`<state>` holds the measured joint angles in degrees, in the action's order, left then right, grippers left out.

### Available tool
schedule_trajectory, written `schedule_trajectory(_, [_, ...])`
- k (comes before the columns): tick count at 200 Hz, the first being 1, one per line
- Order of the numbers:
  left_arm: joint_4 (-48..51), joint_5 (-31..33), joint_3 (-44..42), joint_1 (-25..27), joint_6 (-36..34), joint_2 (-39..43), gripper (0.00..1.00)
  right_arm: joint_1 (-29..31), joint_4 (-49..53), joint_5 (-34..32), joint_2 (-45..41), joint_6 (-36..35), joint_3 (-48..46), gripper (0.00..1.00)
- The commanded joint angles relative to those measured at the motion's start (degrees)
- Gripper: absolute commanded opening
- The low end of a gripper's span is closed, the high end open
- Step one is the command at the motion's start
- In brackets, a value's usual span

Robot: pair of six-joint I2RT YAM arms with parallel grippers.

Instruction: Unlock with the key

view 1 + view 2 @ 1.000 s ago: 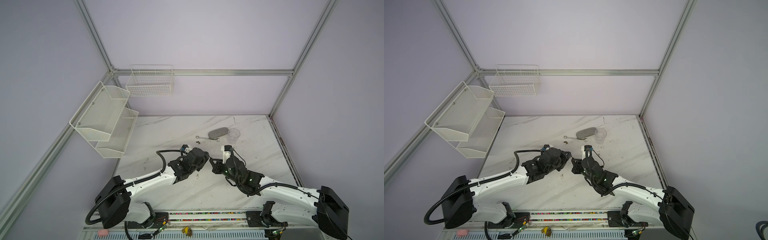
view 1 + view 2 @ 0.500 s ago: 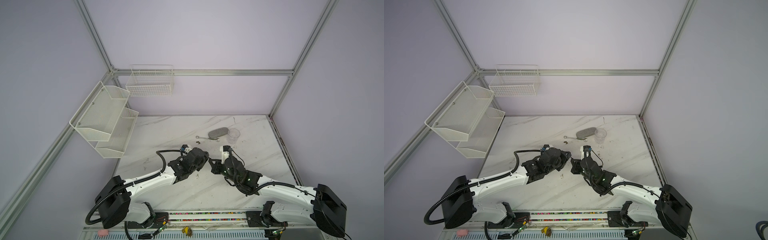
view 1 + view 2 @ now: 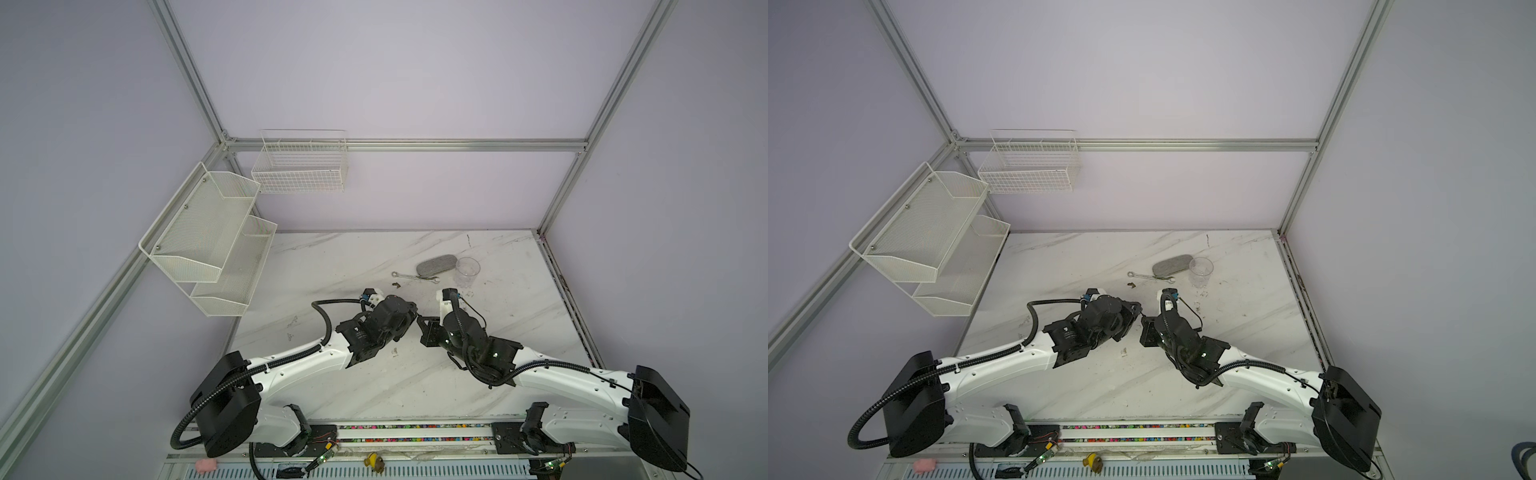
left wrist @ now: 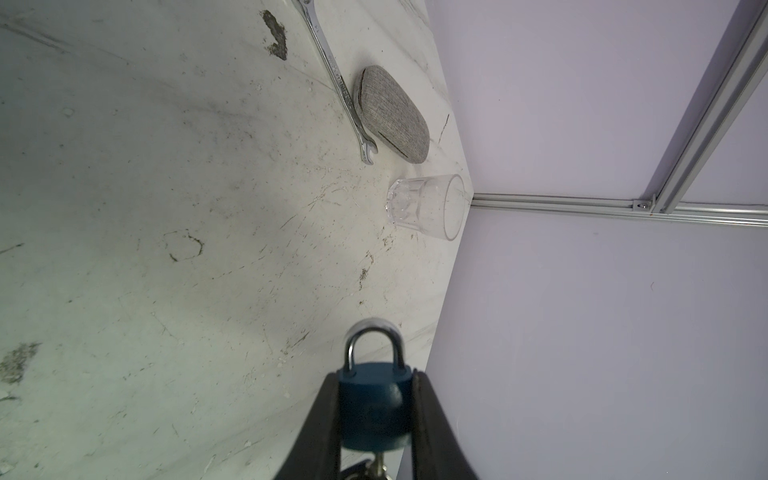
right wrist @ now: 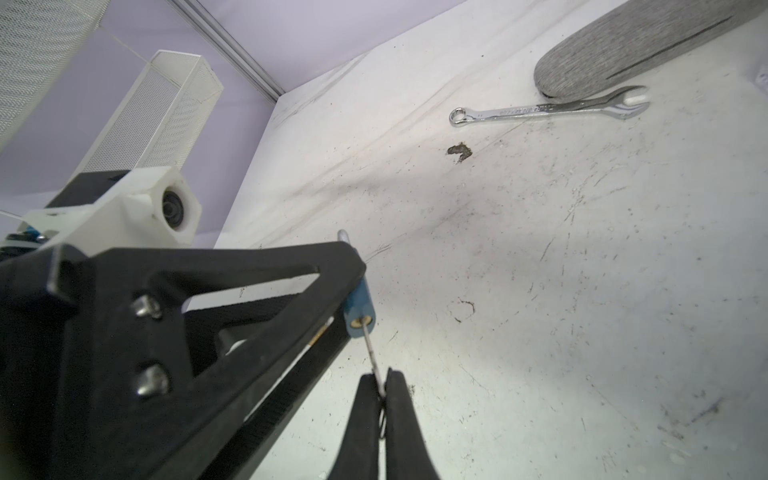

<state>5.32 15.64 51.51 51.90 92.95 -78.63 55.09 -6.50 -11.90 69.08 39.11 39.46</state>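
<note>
A blue padlock (image 4: 373,409) with a silver shackle (image 4: 374,338) is clamped by its body in my left gripper (image 4: 374,380), above the table. In the left wrist view both shackle legs sit in the body. In the right wrist view the padlock (image 5: 359,307) shows edge-on. The thin metal key (image 5: 370,349) runs from its keyhole into my right gripper (image 5: 380,376), which is shut on the key's head. In both top views the left gripper (image 3: 412,319) and right gripper (image 3: 422,323) meet tip to tip at mid-table, and they hide the lock and key.
Behind the grippers lie a silver wrench (image 3: 415,277), a grey fabric case (image 3: 433,266) and a clear plastic cup (image 3: 467,270). White mesh shelves (image 3: 208,245) and a wire basket (image 3: 300,166) hang on the left and back walls.
The right wrist has edged slightly left toward the padlock. Both grips are unchanged.
</note>
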Motion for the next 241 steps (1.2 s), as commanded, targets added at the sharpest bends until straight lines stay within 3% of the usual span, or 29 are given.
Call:
schedule_trajectory(1, [2.26, -3.75, 2.9, 1.85, -1.47, 0.88, 0.0, -0.42, 0.92, -6.47, 0.02, -3.13, 3.16, 0.0])
schedule_trajectory(65, [0.97, -5.43, 2.02, 2.14, -0.92, 2.05, 0.0, -0.34, 3.08, -8.19, 0.11, -10.37, 5.34, 0.0])
schedule_trajectory(101, [-2.53, -4.67, 0.23, 3.9, 1.74, 3.04, 0.0, -0.42, -1.2, -0.83, 0.43, -6.47, 4.41, 0.0])
schedule_trajectory(125, [-2.69, -5.08, 0.78, 4.52, 1.95, 3.09, 0.0, -0.42, -3.2, 0.25, -0.21, -3.2, 3.43, 0.0])
schedule_trajectory(169, [-2.71, -3.28, 0.48, 6.67, 4.94, 3.3, 0.0, -0.23, -0.72, -10.52, -0.66, -6.53, 4.0, 0.0])
schedule_trajectory(241, [-3.43, -0.83, -0.35, 6.81, 7.35, 3.16, 0.0, 1.78, -7.03, -17.27, -0.27, -14.25, 2.57, 0.0])
